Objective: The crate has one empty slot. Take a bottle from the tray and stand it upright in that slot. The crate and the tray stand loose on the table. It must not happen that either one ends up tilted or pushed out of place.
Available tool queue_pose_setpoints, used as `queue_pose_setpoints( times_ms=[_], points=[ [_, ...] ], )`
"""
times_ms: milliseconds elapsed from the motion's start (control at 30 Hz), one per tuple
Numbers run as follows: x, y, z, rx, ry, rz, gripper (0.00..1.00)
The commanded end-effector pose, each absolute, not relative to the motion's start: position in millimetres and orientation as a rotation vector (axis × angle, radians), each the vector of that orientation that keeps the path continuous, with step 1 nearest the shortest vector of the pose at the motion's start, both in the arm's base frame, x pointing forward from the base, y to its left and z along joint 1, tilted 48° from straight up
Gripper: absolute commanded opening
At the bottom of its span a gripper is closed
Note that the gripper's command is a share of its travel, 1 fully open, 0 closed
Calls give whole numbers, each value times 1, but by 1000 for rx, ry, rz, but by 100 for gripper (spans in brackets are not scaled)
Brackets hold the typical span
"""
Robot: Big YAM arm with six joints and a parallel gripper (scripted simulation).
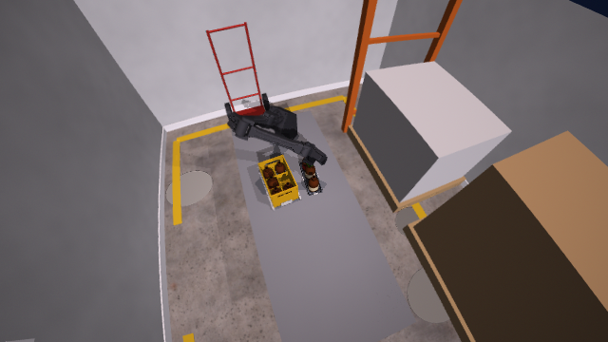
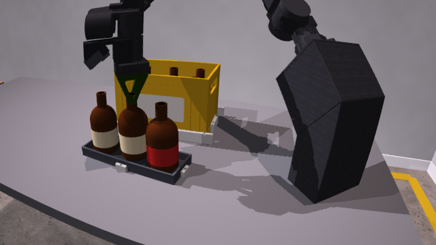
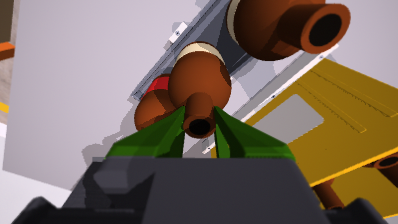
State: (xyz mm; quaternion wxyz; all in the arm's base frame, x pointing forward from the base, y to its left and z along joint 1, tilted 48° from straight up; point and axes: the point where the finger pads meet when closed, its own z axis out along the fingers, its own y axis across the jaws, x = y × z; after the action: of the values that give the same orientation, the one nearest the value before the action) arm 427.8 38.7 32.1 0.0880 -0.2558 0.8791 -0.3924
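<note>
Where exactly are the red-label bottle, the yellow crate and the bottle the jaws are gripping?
Red-label bottle [image 2: 162,154], exterior view, on its red label.
Yellow crate [image 2: 201,102], exterior view, on its side wall.
Gripped bottle [image 2: 132,143], exterior view, on its cream label; it is the middle one in the tray.

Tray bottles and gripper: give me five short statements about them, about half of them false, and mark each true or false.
1. Three bottles stand upright in the tray. True.
2. The gripper is shut on the neck of the middle bottle. True.
3. The gripped bottle has a red label. False: its label is cream; the red-label bottle stands at the tray's end, ungripped.
4. The fingers are orange. False: they are green.
5. The crate is yellow, with bottle necks showing above its rim. True.
</note>
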Motion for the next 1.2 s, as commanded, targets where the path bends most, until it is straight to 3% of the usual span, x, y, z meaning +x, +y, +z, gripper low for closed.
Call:
queue_pose_setpoints(
  times_ms=[0, 1167],
  points=[
    [441, 57, 56, -730, 2571, -1141, 0],
    [434, 72, 71, -732, 2571, -1138, 0]
  ],
)
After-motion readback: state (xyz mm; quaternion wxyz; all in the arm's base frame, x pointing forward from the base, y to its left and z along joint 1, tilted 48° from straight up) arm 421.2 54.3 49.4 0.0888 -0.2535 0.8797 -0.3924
